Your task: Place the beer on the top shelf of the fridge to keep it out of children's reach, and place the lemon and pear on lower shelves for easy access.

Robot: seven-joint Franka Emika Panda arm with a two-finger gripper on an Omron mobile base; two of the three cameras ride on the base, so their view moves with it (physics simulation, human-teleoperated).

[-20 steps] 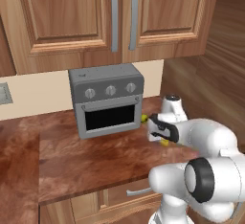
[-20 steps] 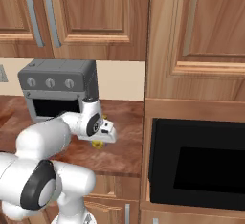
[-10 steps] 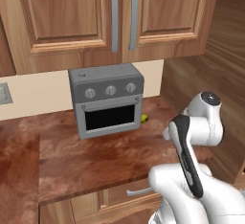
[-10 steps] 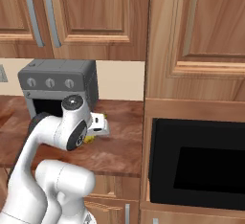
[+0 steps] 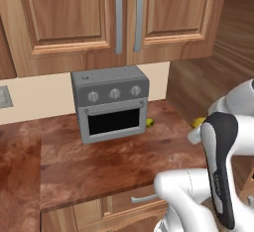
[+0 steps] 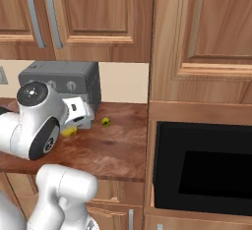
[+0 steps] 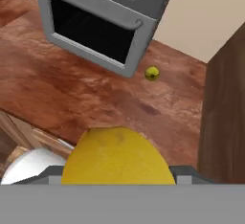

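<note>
The lemon is bright yellow and sits between the fingers of my gripper, which is shut on it above the wooden counter. The same lemon peeks out beside the white hand, and in the right base view the lemon shows under the gripper. The small yellow-green pear lies on the counter by the toaster oven's right front corner, apart from the gripper; pear, pear. The beer and the fridge with its shelves are out of view.
A grey toaster oven with knobs stands at the back of the brown counter. Wooden wall cabinets hang above. A tall wooden cabinet wall with a black built-in oven bounds the counter's right end.
The arm has folded upward and swung, carrying the lemon back from beside the toaster oven toward the robot. The pear has stayed where it was.
</note>
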